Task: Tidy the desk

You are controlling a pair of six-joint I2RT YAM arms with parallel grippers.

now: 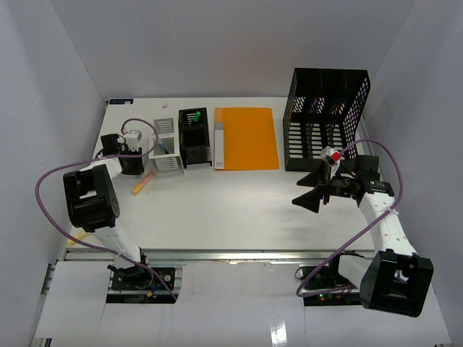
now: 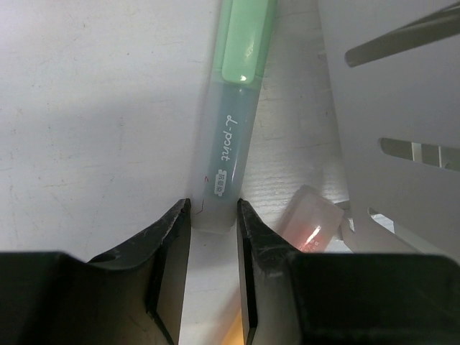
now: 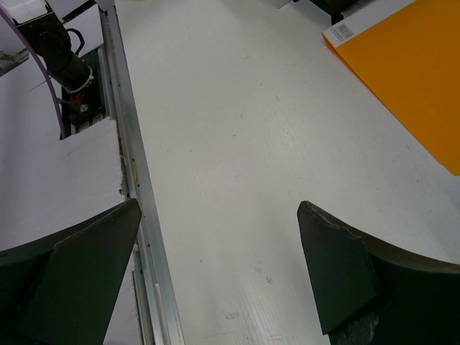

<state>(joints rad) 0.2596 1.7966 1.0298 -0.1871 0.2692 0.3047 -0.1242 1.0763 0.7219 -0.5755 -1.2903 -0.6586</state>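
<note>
1. Left gripper (image 2: pixel 214 219): the jaws are narrow, and both fingertips touch the clear cap end of a green highlighter (image 2: pixel 233 122).
2. Green highlighter: it lies flat at the back left of the desk (image 1: pixel 239 210), with its body pointing away from the fingers.
3. White slotted organizer (image 1: pixel 165 144): it stands just to the right of the green highlighter. An orange highlighter (image 1: pixel 142 183) lies on the tabletop near its front.
4. Black pen holder (image 1: pixel 193 136): it touches the organizer's right side and holds a green-tipped item.
5. Orange folder (image 1: pixel 247 137): it lies flat at rear centre, between the pen holder and a black mesh file rack (image 1: pixel 327 119).
6. Right gripper (image 3: pixel 219 208): the jaws are wide with nothing between them. It hangs above bare tabletop in front of the rack.
7. Desk: the white top spans the enclosure, and a metal rail (image 3: pixel 136 180) runs along its front edge.
</note>
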